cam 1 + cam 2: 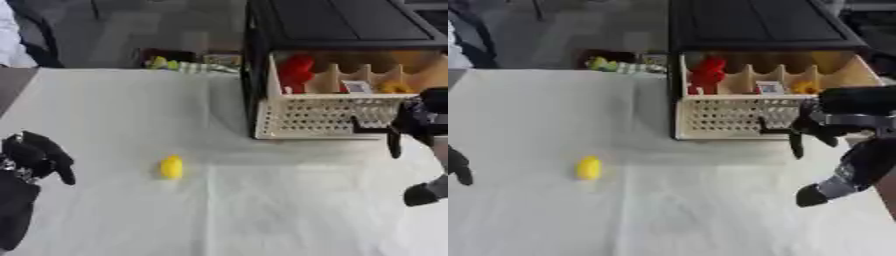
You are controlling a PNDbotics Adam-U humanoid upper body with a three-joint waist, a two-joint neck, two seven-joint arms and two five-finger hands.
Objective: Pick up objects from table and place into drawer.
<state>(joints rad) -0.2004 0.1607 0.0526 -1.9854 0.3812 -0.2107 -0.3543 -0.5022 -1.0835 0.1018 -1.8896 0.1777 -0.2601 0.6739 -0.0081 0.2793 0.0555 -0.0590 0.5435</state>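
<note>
1. The left hand (35,157) hangs at the tabletop's (262,210) left edge, fingers loosely curled, holding nothing.
2. The yellow object (171,167) lies just right of it, apart.
3. The right hand (820,125), fingers relaxed, rests at the open drawer's (728,117) front.

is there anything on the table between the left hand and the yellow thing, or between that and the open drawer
Nothing visible stands in either path. The yellow object lies alone on the white cloth, with bare cloth between it and the left hand. Bare cloth also runs from it to the drawer, whose perforated front wall it must clear.
</note>
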